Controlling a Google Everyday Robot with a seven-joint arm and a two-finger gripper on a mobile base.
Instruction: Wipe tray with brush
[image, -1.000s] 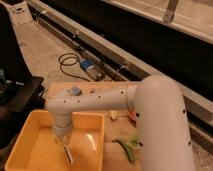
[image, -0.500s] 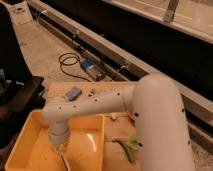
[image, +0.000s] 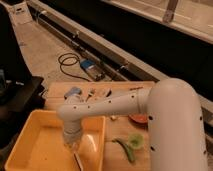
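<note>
Starting at the left, we see the tray (image: 41, 146) lying at the near-left corner of the wooden board (image: 56, 93), its yellow floor bare on the left half. Over the right half of the tray, the gripper (image: 71, 143) hangs pointing down at a slight tilt, low inside the walls and close to the floor. Just beneath it and slightly to its right, the brush (image: 77, 161) shows as a thin dark stick slanting down toward the tray's near edge. It appears to run out from under the gripper, which is closed on it. We judge the wiping step to be in hand, with the brush tip at or near the tray floor. The next move, as we read it, calls for a sideways sweep leftward across the bare floor, with light downward pressure, the tip kept in contact, and the stroke stopped short of the sloping wall. Moving right, the arm (image: 107, 106) runs nearly level from the wrist above the tray, across the board, to a bulky white elbow at the right edge, so the wrist is bent sharply down. Below the arm, on the board to the right of the tray, a green vegetable piece (image: 126, 149) lies well clear of the brush.
</note>
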